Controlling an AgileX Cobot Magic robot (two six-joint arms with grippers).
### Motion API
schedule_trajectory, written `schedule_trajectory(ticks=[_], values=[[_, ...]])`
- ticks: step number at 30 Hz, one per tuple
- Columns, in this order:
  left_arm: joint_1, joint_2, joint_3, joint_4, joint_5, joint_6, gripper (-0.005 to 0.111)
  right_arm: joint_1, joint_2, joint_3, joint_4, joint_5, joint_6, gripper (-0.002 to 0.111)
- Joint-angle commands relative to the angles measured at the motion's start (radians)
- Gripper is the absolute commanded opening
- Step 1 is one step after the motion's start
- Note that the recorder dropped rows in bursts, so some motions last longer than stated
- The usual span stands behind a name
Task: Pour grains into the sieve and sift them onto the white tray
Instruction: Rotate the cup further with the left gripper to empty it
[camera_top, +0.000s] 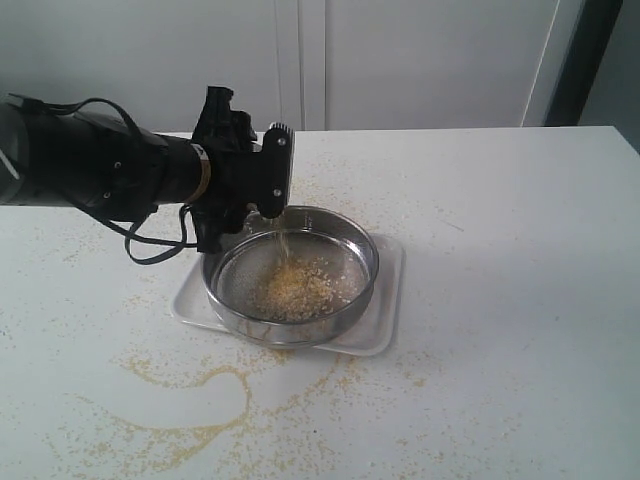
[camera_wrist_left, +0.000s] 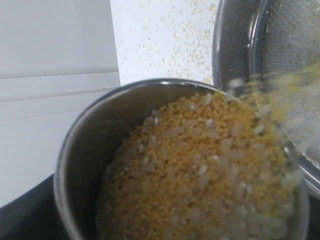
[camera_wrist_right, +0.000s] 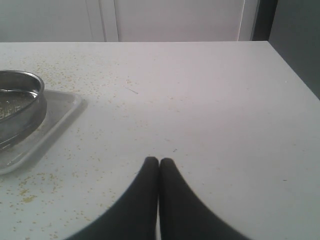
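My left gripper (camera_top: 250, 200) hovers over the sieve's far-left rim, shut on a small steel cup (camera_wrist_left: 80, 135) that is tipped over. The cup is full of yellow and whitish grains (camera_wrist_left: 200, 165), and a thin stream (camera_top: 282, 238) falls from it into the sieve (camera_top: 370, 262). A pile of grains (camera_top: 295, 288) lies on the sieve's mesh. The sieve sits on the white tray (camera_top: 385, 325). In the left wrist view the sieve (camera_wrist_left: 240, 45) is just past the cup's lip and my fingers are hidden. My right gripper (camera_wrist_right: 159, 161) is shut and empty, well above bare table, well away from the sieve (camera_wrist_right: 25, 100) and tray (camera_wrist_right: 57, 117).
Spilled grains (camera_top: 190, 405) lie in curved trails on the white table in front of the tray, with thinner scatter around it. The table's far edge meets a pale wall. The table's right edge (camera_wrist_right: 295, 70) drops off beside a dark gap.
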Motion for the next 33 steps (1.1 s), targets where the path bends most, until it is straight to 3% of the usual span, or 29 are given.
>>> schedule_trajectory(ticks=[1,33], values=[[-0.006,-0.006,-0.009,0.001,0.016,-0.001,0.0,0.001,-0.006,0.007,-0.002,-0.007,-0.001,0.0],[-0.046,-0.006,-0.009,0.001,0.073,0.045,0.0,0.001,-0.006,0.007,-0.002,-0.007,-0.001,0.0]])
